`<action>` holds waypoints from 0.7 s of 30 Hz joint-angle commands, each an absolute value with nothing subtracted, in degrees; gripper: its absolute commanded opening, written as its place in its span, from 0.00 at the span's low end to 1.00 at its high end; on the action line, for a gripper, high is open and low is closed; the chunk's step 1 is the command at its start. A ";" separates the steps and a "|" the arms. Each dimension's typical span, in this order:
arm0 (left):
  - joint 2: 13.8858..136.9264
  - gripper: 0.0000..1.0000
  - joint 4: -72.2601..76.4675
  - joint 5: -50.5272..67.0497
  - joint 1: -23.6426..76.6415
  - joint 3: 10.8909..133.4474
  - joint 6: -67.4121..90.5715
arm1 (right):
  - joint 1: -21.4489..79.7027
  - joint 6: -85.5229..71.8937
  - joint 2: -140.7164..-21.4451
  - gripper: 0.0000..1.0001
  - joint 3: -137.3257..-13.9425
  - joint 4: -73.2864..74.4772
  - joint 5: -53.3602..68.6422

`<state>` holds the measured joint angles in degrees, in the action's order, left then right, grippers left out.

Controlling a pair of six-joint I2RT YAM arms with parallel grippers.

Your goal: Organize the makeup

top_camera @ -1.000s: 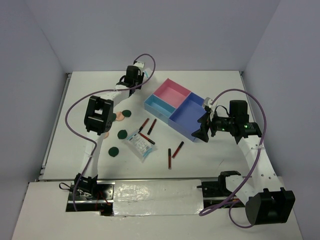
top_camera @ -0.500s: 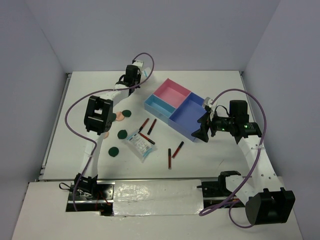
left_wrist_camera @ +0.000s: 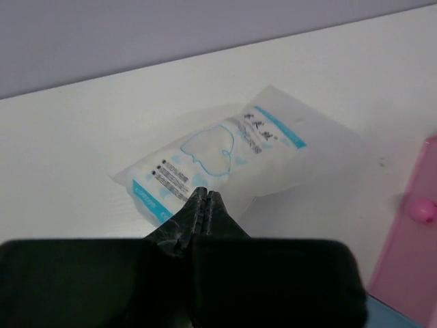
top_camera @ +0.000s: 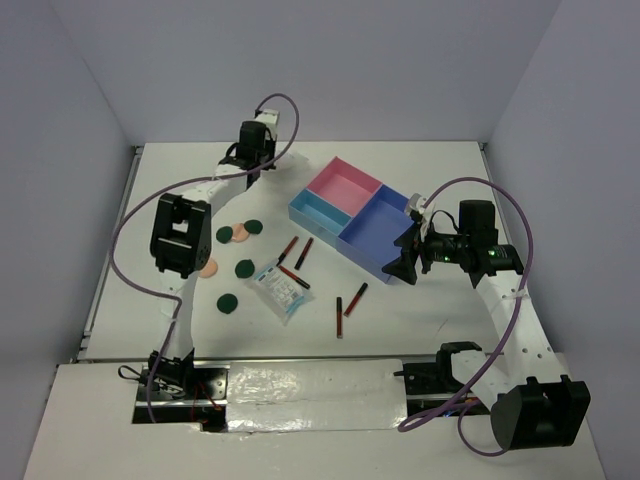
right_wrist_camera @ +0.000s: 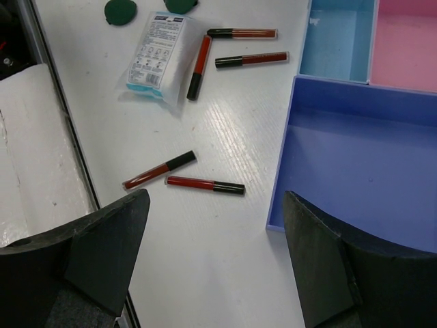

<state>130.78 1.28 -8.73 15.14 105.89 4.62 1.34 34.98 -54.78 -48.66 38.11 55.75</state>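
Two arms are in play, so take the left one first. Your left gripper (left_wrist_camera: 205, 201) is out at the far back-left of the table (top_camera: 440, 310). Its jaws are pinched flat together on the near edge of a white, blue-printed packet (left_wrist_camera: 225, 154), which is lifted off the table near the pink end of the tray (top_camera: 362, 262).

Sliding right, four dark green discs (top_camera: 244, 268) and two peach discs (top_camera: 208, 268) sit loose on the table beside that arm, one peach tucked between two greens.

Next comes the second packet (top_camera: 280, 290), flat at mid-table. Five red-and-black sticks (right_wrist_camera: 205, 184) are scattered around it: one touches the packet's edge, two lie just beyond it, and two sit together nearer the front.

Further right stands the tray, angled, with its pink and light-blue compartments at the back and the big blue one toward you.

Your right gripper (top_camera: 408, 265) hangs over the tray's near corner with its jaws spread wide, gripping nothing.
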 commanded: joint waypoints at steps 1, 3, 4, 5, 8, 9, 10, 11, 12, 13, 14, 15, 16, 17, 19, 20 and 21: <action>121.21 0.00 6.23 -5.89 14.85 101.88 6.85 | 1.14 34.10 -53.79 0.85 -50.63 35.95 57.57; 117.26 0.00 8.07 -3.45 14.85 97.66 7.64 | 1.14 34.10 -53.79 0.86 -50.63 36.12 57.48; 115.94 0.00 8.87 -2.30 14.94 96.08 7.91 | 1.14 34.19 -53.79 0.86 -50.63 36.12 57.57; 113.06 0.00 10.01 -1.15 15.03 92.41 8.08 | 1.14 34.19 -53.88 0.85 -50.63 36.12 57.48; 107.43 0.00 15.37 3.07 15.99 85.46 6.87 | 1.14 34.10 -53.88 0.86 -50.54 35.95 57.57; 106.27 0.00 16.16 3.51 16.78 84.30 6.25 | 1.14 34.01 -53.88 0.85 -50.45 35.86 57.48; 105.04 0.00 16.43 3.43 17.05 83.59 5.63 | 1.14 33.93 -53.96 0.86 -50.54 35.77 57.65; 104.86 0.00 16.09 3.17 17.05 82.71 5.45 | 1.14 33.84 -54.05 0.86 -50.45 35.60 57.74; 104.94 0.00 15.56 2.99 17.05 82.79 5.36 | 1.14 33.66 -54.05 0.86 -50.36 35.51 57.74; 105.46 0.02 13.82 1.42 17.05 83.14 5.01 | 1.14 33.40 -54.14 0.85 -50.27 35.25 57.92; 107.30 0.06 12.67 0.97 17.05 84.97 4.40 | 1.23 33.22 -54.31 0.86 -50.27 35.16 58.01; 108.62 0.14 11.35 0.79 16.96 86.47 4.31 | 1.14 33.14 -54.32 0.86 -50.27 34.98 58.27; 110.11 0.36 9.86 0.53 16.96 88.05 4.13 | 1.14 33.05 -54.32 0.86 -50.36 34.89 58.27; 113.35 0.47 6.80 0.79 16.96 91.98 3.52 | 1.23 33.05 -54.40 0.86 -50.36 34.98 58.27; 116.70 0.74 4.23 0.44 17.23 95.96 2.73 | 1.14 33.22 -54.23 0.86 -50.45 35.16 58.27; 119.76 0.75 2.39 0.27 17.23 99.46 1.94 | 1.14 33.40 -54.14 0.86 -50.36 35.24 58.18; 121.19 0.77 1.68 -0.08 17.40 101.15 1.50 | 1.14 33.57 -54.05 0.86 -50.19 35.33 58.10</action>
<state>116.66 5.85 0.23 17.32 95.85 3.99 1.34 33.71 -54.78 -48.66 36.86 56.73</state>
